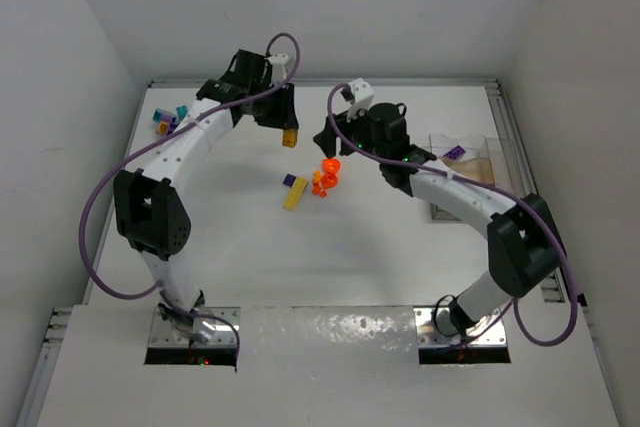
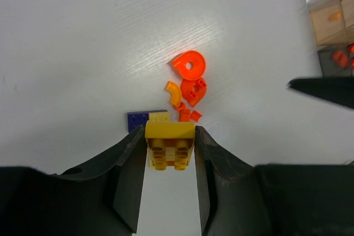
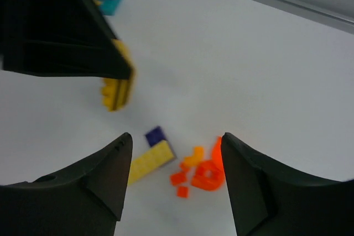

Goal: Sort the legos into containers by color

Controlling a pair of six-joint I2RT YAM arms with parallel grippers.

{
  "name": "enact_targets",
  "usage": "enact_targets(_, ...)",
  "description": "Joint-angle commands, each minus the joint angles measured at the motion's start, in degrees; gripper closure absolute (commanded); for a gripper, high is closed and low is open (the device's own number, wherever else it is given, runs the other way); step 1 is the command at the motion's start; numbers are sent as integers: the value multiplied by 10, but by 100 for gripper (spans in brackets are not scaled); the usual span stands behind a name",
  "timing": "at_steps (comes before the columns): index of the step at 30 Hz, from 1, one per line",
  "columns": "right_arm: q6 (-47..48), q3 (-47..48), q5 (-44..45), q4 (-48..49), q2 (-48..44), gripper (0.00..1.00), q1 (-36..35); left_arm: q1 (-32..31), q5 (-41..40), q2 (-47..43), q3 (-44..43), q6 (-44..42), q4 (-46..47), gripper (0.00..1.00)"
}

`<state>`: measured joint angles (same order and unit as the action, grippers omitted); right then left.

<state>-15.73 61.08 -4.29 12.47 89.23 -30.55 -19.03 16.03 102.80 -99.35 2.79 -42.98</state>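
Top external view: left tool [image 1: 284, 123] is clamped on 1 chunky yellow plastic brick [image 1: 290, 137], held clear of the white worktop [image 1: 230, 247], toward the far side of centre. Left wrist view shows that brick pinched between both fingers [image 2: 130, 169], 4 round studs facing the lens. Right tool [image 3: 175, 136] stands open w/ nothing between its fingers, hanging over the loose pile.

Loose at centre of worktop:
- 1 flat yellow plate [image 2: 160, 117]
- 1 small dark purple plate [image 2: 138, 120], touching the yellow one
- orange heap [image 2: 191, 89] just beside them, approx 6 pcs incl. 1 ring and 1 curved arch; the small ones overlap, so the count isn't firm

Far-left corner: small cluster of teal, purple and yellow bricks [image 1: 170, 119], too small to count.

Right side: joined clear plastic bins w/ brownish floors [image 1: 480, 162]. Left wrist view shows at least 3 compartments: 1 purple pc in one, 1 orange pc in the next, and orange pcs in a darker third.
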Motion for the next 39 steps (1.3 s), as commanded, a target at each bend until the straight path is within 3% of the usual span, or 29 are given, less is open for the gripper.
enact_targets(1,-63,11,-75,143,35,36,-18,6,22,-1,-16,79,47,100)
enact_targets(8,-110,53,-96,154,83,35,-38,6,57,-1,-9,111,64,100)
enact_targets(13,-120,60,-92,167,103,41,-44,3,73,-3,-9,108,67,100)
enact_targets(23,-142,70,-79,179,125,99,-47,3,88,-5,-10,105,69,100)
enact_targets(26,-126,55,-55,174,112,100,-46,2,99,-4,-10,98,68,99)
enact_targets(27,-123,52,-49,172,106,100,-45,3,102,-3,-9,95,69,96)
enact_targets(30,-132,48,-17,153,96,100,-40,2,101,-1,-8,88,65,50)
enact_targets(31,-152,46,12,146,86,100,-30,3,87,-2,-8,86,61,3)
enact_targets(36,-204,30,165,-18,32,100,29,5,-8,-3,-29,60,37,0)
enact_targets(39,-302,5,277,-148,-21,100,105,5,-137,-1,-52,31,13,0)
